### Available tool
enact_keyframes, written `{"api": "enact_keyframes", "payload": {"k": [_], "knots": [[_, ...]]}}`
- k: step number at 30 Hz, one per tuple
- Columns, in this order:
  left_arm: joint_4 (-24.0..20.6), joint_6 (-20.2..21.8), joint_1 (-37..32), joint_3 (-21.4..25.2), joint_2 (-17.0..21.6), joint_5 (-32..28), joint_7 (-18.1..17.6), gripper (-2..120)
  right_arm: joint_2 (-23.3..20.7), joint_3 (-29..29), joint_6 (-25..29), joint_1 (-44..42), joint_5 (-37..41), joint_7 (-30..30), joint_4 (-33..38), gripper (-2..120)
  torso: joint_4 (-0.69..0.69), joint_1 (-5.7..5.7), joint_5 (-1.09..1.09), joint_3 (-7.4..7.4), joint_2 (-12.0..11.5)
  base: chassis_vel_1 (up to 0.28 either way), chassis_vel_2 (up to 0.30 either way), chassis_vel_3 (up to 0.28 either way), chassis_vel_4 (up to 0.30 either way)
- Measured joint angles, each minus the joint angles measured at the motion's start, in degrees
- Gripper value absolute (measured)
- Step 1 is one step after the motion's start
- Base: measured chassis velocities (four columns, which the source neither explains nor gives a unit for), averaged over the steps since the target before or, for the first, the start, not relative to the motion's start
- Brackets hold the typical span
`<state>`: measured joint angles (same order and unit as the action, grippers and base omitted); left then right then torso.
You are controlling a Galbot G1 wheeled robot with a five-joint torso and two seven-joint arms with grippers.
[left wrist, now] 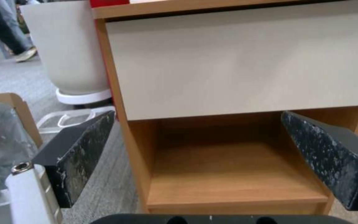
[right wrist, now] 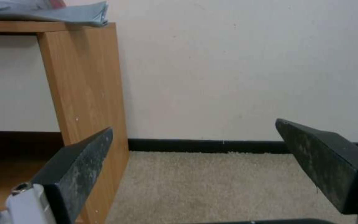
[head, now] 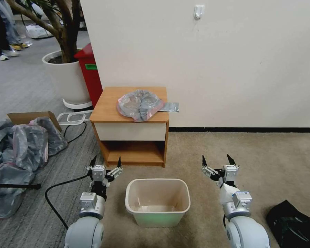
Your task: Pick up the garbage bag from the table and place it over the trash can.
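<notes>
The garbage bag (head: pixel 141 104), crinkly grey plastic with a pink-red rim band, lies bunched on top of the table (head: pixel 106 106), a light-wood nightstand with a white drawer front; a grey flap of it (right wrist: pixel 75 14) sticks out past the table's right edge. The cream trash can (head: pixel 157 200) stands on the carpet in front of the table, with nothing in it. My left gripper (head: pixel 105 162) hovers open to the left of the can, facing the table's shelf opening (left wrist: pixel 228 161). To the right of the can, my right gripper (head: pixel 217 160) is open beside the table's side panel (right wrist: pixel 88 84).
A pile of grey bags (head: pixel 20 151) and a cardboard box (head: pixel 31 117) lie on the floor at the left, with a black cable (head: pixel 55 196) near my left arm. A white planter (head: pixel 67 77) and red bin (head: pixel 89 72) stand behind the table. A black bag (head: pixel 292 224) lies at the right.
</notes>
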<state>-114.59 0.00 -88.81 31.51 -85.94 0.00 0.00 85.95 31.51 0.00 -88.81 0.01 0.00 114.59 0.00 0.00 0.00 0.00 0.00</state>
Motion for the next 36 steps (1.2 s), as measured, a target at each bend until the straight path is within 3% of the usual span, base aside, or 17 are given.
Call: {"api": "enact_keyframes", "payload": {"k": [36], "knots": [[0.0, 0.0, 0.0, 0.0, 0.0, 0.0, 0.0, 100, 0.0, 0.0, 0.0, 0.0, 0.0, 0.0, 0.0, 100, 0.00, 0.00, 0.00, 0.00, 0.0, 0.000, 0.000, 0.000, 0.000]]}}
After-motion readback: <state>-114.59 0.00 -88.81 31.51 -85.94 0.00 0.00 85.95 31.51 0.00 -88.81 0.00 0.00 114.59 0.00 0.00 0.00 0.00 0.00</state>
